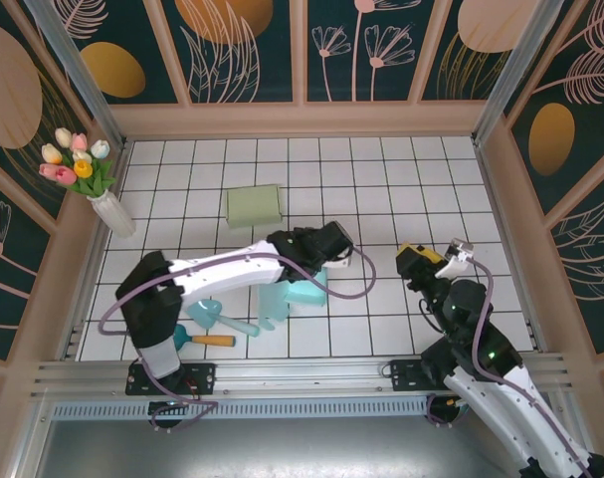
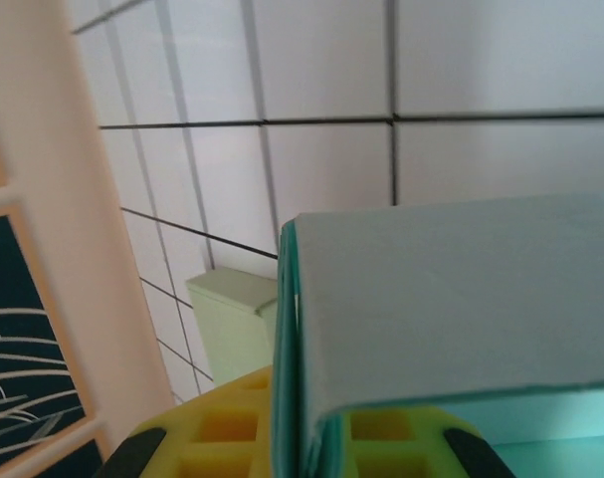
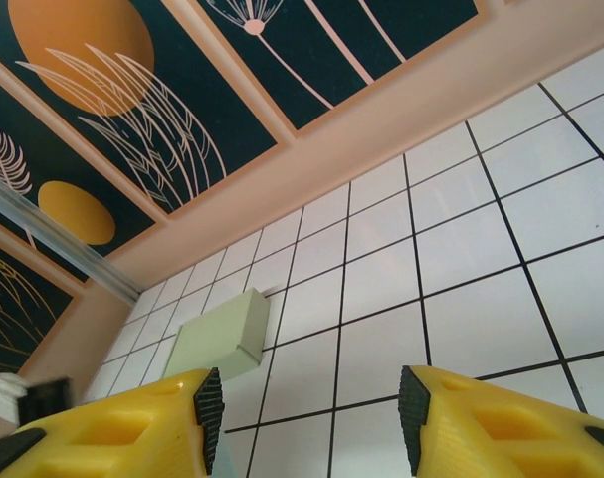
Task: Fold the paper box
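The teal paper box (image 1: 294,295) lies partly folded on the tiled table near its middle. My left gripper (image 1: 315,271) reaches over it and is shut on one upright panel. In the left wrist view that pale teal box panel (image 2: 451,309) stands clamped between the yellow fingers (image 2: 222,433), and the left gripper (image 2: 303,443) grips its edge. My right gripper (image 1: 424,257) hovers to the right of the box, apart from it. In the right wrist view the right gripper (image 3: 306,408) is open with only bare tiles between its pads (image 3: 210,403).
A folded pale green box (image 1: 254,205) sits behind the teal one; the green box (image 3: 218,334) (image 2: 232,324) shows in both wrist views too. A teal scoop (image 1: 208,314) and an orange-handled tool (image 1: 214,341) lie front left. A tulip vase (image 1: 110,211) stands at the left wall.
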`<state>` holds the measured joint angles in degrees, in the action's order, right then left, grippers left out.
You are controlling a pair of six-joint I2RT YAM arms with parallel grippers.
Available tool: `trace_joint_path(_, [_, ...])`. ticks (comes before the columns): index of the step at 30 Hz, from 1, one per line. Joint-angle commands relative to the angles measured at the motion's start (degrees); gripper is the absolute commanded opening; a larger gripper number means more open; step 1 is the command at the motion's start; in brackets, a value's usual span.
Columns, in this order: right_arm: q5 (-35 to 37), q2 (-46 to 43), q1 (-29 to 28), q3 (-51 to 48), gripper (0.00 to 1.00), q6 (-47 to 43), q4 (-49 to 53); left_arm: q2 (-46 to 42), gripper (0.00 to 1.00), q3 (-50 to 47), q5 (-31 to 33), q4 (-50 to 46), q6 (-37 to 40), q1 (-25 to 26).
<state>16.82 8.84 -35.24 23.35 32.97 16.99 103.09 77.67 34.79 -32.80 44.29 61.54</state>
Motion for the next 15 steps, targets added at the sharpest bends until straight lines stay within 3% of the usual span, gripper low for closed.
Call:
trace_joint_path(1, [-0.05,-1.87,-0.31,-1.06,0.54,-0.45,-0.18,4.79,0.05,2.46,5.7,-4.96,6.51,1.18])
trace_joint_path(9, [-0.3,-2.51,-0.35,-1.95,0.55,-0.61,-0.66,12.02,0.13,3.11,6.69,2.56,11.42,1.44])
trace_joint_path(15, [-0.66,-2.51,-0.35,-2.12,0.55,-0.59,-0.73,14.13,0.35,5.93,7.02,3.98,12.46,1.06])
